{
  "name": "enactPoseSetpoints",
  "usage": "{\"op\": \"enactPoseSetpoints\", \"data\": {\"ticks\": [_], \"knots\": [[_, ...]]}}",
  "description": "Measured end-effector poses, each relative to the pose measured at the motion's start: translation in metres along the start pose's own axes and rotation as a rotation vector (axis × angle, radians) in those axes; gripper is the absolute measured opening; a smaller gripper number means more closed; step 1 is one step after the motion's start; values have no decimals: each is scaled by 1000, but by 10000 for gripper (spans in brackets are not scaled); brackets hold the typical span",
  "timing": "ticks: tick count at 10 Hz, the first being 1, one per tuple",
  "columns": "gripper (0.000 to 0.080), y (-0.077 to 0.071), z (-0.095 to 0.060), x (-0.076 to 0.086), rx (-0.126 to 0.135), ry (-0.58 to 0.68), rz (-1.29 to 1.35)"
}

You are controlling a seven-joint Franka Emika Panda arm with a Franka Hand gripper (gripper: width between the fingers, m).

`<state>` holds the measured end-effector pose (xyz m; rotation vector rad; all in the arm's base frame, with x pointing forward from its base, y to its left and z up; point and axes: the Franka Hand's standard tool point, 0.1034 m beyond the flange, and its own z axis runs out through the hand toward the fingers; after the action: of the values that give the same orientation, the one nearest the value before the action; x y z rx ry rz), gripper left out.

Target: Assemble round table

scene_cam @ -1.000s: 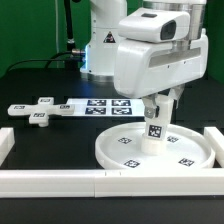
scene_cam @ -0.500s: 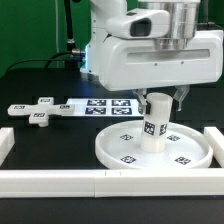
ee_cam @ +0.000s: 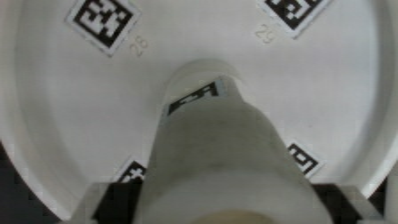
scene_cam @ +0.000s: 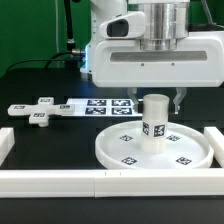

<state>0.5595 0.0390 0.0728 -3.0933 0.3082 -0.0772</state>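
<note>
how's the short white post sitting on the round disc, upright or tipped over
Upright. The short thick white plastic cylinder post stands on end at the middle of the large white rimmed round disc, sides vertical.

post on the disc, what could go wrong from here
1. The post stands upright on the round disc, the gripper closed around its top; a sideways drift while lifting could tip it.
2. Whether the post is seated cannot be told; it might shift when the cross-shaped piece goes on.
</note>
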Motion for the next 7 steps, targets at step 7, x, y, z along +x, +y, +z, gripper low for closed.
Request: {"op": "enactPoseSetpoints", "data": {"ticks": [7], "knots": [[412, 3, 1, 1, 72, -33, 714]]}}
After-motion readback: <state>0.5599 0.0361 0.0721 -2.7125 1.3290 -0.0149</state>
